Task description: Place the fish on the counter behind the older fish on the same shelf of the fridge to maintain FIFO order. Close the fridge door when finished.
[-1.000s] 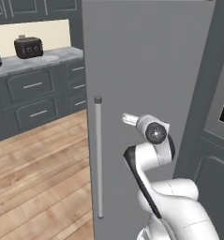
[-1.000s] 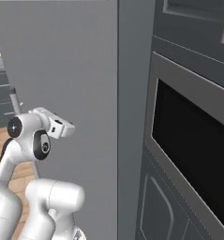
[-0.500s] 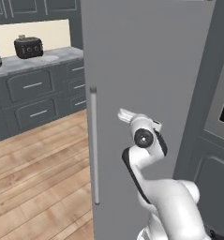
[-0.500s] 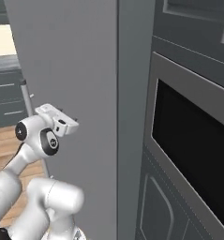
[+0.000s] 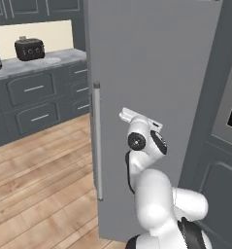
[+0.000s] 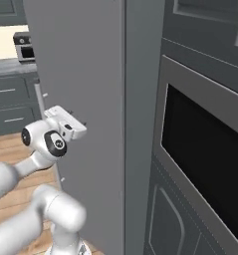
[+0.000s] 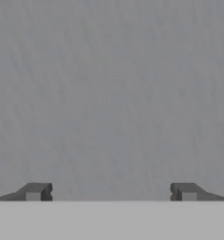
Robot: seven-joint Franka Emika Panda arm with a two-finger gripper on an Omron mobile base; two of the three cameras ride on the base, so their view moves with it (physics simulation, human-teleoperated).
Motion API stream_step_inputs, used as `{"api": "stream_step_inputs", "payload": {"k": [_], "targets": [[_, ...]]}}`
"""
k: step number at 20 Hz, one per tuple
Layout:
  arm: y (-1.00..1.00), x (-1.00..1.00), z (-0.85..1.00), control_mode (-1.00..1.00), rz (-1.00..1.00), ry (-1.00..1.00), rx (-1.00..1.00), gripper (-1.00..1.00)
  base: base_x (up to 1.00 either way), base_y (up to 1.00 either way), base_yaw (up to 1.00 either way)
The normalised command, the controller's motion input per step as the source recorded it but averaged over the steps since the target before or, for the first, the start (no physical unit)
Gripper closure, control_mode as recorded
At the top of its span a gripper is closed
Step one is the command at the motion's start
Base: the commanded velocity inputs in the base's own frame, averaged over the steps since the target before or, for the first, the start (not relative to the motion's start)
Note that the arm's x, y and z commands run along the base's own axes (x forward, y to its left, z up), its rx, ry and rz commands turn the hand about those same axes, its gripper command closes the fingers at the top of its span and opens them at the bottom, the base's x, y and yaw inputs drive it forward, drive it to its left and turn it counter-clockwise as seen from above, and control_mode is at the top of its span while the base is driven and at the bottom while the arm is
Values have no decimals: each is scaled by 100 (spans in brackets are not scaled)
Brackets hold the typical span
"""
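Note:
The fridge door (image 5: 151,73), plain grey with a vertical silver bar handle (image 5: 97,141), stands across both base views with its outer face toward me. My gripper (image 7: 111,191) is open, its two dark fingertips (image 7: 36,191) spread wide right up against that grey face. In the left base view the hand (image 5: 139,120) meets the door to the right of the handle; in the right base view the hand (image 6: 65,122) points at the door (image 6: 90,74). The fish is out of view. The marbled counter (image 5: 35,65) lies far left over dark drawers.
A dark toaster (image 5: 30,48) stands on the counter. A built-in wall oven (image 6: 205,164) with a black window is set in dark cabinets right of the fridge. Wooden floor (image 5: 35,180) stretches to the left of the door.
The hand has travelled forward with the door's face, and the door has swung further toward the fridge, covering less of the right base view. The fingers stay apart.

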Motion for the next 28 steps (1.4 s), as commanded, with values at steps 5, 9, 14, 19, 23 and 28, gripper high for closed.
{"api": "stream_step_inputs", "payload": {"k": [5, 9, 14, 19, 23, 28], "targets": [[-14, 37, 0, -100, -14, -5, 0, -100, 0, 0, 0], [-20, 38, 0, -100, -14, -5, 0, -100, 0, 0, 0], [-26, 35, 0, -100, -13, -7, 0, -100, 0, 0, 0], [-36, 36, 0, -100, -14, -5, 0, -100, 0, 0, 0], [-42, 32, 0, -100, -14, -4, 1, -100, 0, 0, 0], [-57, 17, 0, -100, -12, -4, 2, -100, 0, 0, 0]]}}
